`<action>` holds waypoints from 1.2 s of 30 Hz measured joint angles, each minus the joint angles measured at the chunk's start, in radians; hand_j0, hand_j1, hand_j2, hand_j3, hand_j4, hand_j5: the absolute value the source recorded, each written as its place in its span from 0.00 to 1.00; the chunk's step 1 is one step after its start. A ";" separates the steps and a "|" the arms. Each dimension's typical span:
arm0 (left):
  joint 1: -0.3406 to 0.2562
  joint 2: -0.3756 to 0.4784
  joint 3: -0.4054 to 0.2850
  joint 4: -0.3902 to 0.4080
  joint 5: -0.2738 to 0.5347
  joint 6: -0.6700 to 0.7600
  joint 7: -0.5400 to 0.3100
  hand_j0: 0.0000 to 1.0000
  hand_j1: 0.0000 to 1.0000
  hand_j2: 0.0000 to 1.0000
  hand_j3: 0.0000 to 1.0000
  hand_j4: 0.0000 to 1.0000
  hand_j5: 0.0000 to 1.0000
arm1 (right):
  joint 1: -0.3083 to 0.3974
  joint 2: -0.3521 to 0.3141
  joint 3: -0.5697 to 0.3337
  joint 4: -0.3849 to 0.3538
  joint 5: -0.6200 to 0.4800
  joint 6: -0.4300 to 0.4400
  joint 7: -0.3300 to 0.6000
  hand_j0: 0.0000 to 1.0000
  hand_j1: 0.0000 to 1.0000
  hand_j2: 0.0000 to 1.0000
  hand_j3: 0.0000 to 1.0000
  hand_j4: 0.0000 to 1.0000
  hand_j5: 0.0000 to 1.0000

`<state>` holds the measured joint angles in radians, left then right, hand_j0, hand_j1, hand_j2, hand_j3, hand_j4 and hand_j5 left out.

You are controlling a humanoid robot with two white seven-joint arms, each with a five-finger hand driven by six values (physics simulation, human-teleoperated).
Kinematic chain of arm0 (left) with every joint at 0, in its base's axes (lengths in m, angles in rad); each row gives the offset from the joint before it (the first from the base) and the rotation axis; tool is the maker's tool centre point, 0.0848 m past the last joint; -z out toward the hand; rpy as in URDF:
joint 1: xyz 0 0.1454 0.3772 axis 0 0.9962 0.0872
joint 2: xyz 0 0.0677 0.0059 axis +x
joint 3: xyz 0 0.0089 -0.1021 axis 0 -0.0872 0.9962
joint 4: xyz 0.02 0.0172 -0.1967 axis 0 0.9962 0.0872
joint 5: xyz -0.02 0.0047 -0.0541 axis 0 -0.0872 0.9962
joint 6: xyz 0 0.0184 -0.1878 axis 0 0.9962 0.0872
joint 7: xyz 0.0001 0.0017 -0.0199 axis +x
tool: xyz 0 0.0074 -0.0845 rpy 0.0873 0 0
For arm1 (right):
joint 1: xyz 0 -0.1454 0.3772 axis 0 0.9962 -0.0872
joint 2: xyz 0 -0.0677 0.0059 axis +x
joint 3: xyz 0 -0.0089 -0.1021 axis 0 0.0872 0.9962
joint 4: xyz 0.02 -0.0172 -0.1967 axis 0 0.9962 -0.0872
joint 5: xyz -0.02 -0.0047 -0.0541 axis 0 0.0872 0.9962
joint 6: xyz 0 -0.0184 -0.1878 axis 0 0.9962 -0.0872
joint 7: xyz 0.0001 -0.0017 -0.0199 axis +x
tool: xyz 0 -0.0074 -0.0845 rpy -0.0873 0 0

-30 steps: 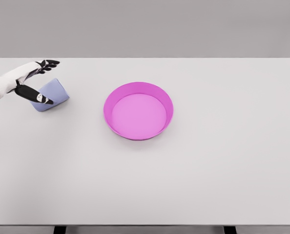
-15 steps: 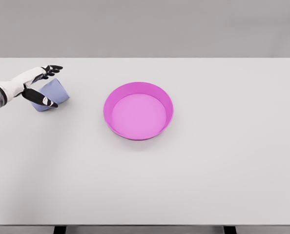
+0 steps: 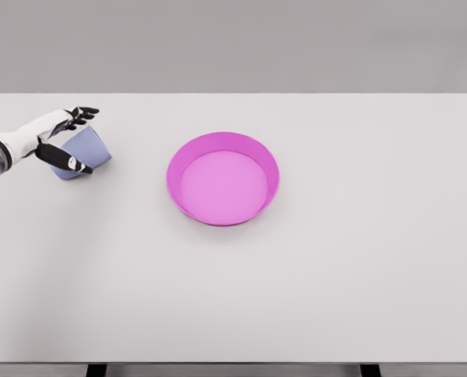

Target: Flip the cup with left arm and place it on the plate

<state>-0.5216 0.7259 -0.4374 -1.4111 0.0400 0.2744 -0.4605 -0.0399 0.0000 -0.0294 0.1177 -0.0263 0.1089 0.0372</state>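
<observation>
A pale blue cup (image 3: 89,149) lies on its side on the white table (image 3: 312,283) at the far left. My left hand (image 3: 82,140) reaches in from the left edge and straddles the cup. Its thumb (image 3: 67,159) crosses the front of the cup, and its fingers (image 3: 79,115) are spread just behind the top of it. The hand is not closed on the cup. The magenta plate (image 3: 222,141), a shallow round dish, stands near the table's middle, well to the right of the cup. My right arm is out of view.
My left hand has slid slightly right and down, closer around the cup, with the fingers lower over its back. The cup has barely shifted. The plate has not moved.
</observation>
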 measured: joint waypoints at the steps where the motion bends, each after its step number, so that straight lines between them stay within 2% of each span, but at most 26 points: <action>1: -0.008 -0.002 0.000 0.005 0.000 0.000 0.000 1.00 1.00 1.00 1.00 1.00 1.00 | 0.000 0.000 0.000 0.000 0.000 0.000 0.000 1.00 1.00 1.00 1.00 1.00 1.00; 15: -0.014 -0.043 -0.002 0.080 -0.020 0.000 0.000 1.00 1.00 1.00 1.00 1.00 1.00 | 0.000 0.000 0.000 0.000 0.000 0.000 0.000 1.00 1.00 1.00 1.00 1.00 1.00; 16: -0.014 -0.045 -0.002 0.082 -0.020 0.001 0.000 0.98 0.98 0.98 0.98 0.98 0.98 | 0.000 0.000 0.000 0.000 0.000 0.000 0.000 1.00 1.00 1.00 1.00 1.00 1.00; 20: -0.014 -0.055 -0.002 0.085 -0.020 0.001 0.002 0.78 0.78 0.78 0.78 0.78 0.78 | 0.000 0.000 0.000 0.000 0.000 0.000 0.000 1.00 1.00 1.00 1.00 1.00 1.00; 23: -0.014 -0.060 -0.002 0.086 -0.020 0.000 0.002 0.71 0.71 0.71 0.71 0.71 0.71 | 0.000 0.000 0.000 0.000 0.000 0.000 0.000 1.00 1.00 1.00 1.00 1.00 1.00; 32: -0.014 -0.070 0.002 0.091 -0.010 -0.003 0.002 0.64 0.64 0.64 0.64 0.64 0.64 | 0.000 0.000 0.000 0.000 0.000 0.000 0.000 1.00 1.00 1.00 1.00 1.00 1.00; 36: -0.012 -0.069 0.007 0.069 0.001 -0.010 0.000 0.62 0.62 0.62 0.62 0.62 0.62 | 0.000 0.000 0.000 0.000 0.000 0.000 0.000 1.00 1.00 1.00 1.00 1.00 1.00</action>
<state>-0.5338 0.6569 -0.4301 -1.3424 0.0406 0.2645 -0.4608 -0.0399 0.0000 -0.0295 0.1177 -0.0264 0.1089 0.0368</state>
